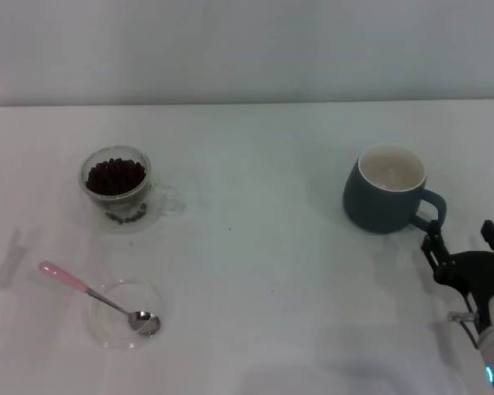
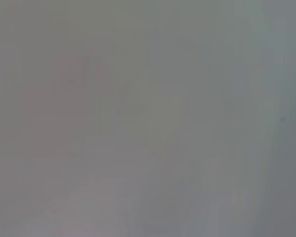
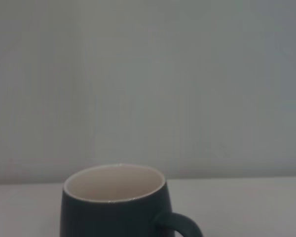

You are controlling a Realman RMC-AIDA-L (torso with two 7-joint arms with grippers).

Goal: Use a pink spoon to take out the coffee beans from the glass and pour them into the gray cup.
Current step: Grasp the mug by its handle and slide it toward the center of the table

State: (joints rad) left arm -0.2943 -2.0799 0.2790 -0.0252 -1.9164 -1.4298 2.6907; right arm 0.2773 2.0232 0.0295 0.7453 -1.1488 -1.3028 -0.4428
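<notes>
Right gripper [image 1: 465, 247] beside the gray cup [image 1: 387, 200]
Its jaws spread open, empty, at the cup's 4 o'clock; pink spoon [image 1: 99, 298] lies in a glass dish [image 1: 107, 329], at 6 o'clock from the glass [image 1: 117, 188].

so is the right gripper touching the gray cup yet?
Apart. In the head view the right gripper sits just off the gray cup handle, with a fingertip showing in front of the handle's lower end.
</notes>
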